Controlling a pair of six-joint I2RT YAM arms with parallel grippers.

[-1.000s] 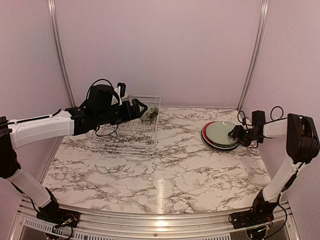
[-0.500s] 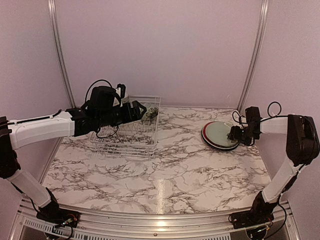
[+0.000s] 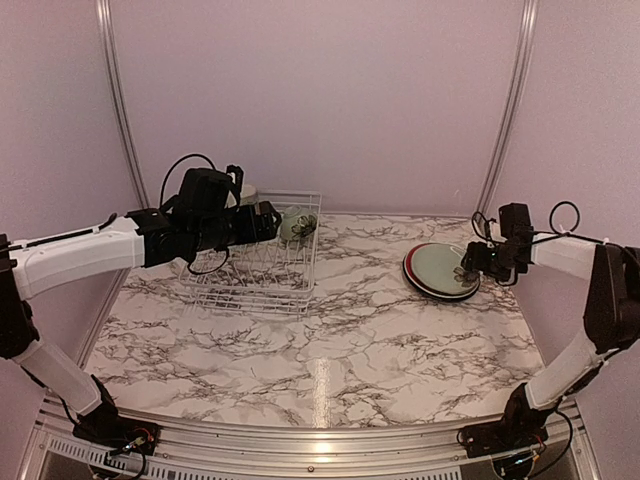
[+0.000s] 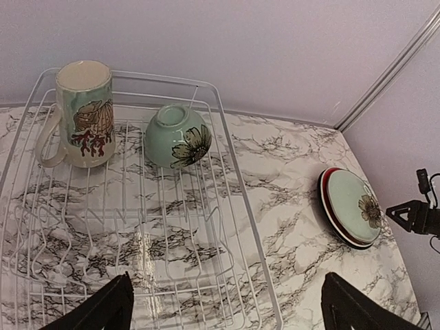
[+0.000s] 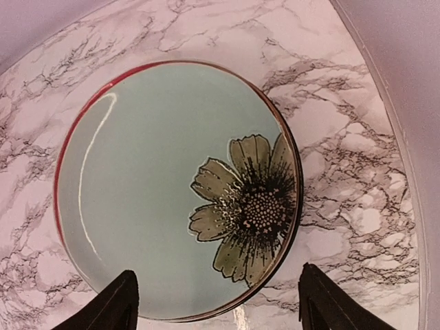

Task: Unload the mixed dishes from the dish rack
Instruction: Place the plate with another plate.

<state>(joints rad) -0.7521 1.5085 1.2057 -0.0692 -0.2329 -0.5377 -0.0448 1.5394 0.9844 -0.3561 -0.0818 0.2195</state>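
The white wire dish rack (image 3: 268,278) stands at the back left; it fills the left wrist view (image 4: 247,227). In it the cream floral mug (image 4: 84,113) stands upright at the far left and the small pale green bowl (image 4: 177,136) sits upside down beside it, also seen from above (image 3: 296,224). My left gripper (image 4: 227,317) is open and empty above the rack (image 3: 268,213). The pale green plate with a flower (image 5: 172,192) lies on a red- and dark-rimmed plate (image 5: 63,172) on the table at right (image 3: 440,270). My right gripper (image 5: 216,311) is open above the plates' near edge (image 3: 470,266).
The marble tabletop (image 3: 340,340) runs between the rack and the plate stack. Pale walls with metal corner posts (image 3: 505,110) close in the back and sides. The right gripper (image 4: 414,214) shows in the left wrist view beside the plates (image 4: 349,206).
The right gripper has lifted off the plate stack and drawn back a little to the right. The left arm has pulled back slightly over the rack.
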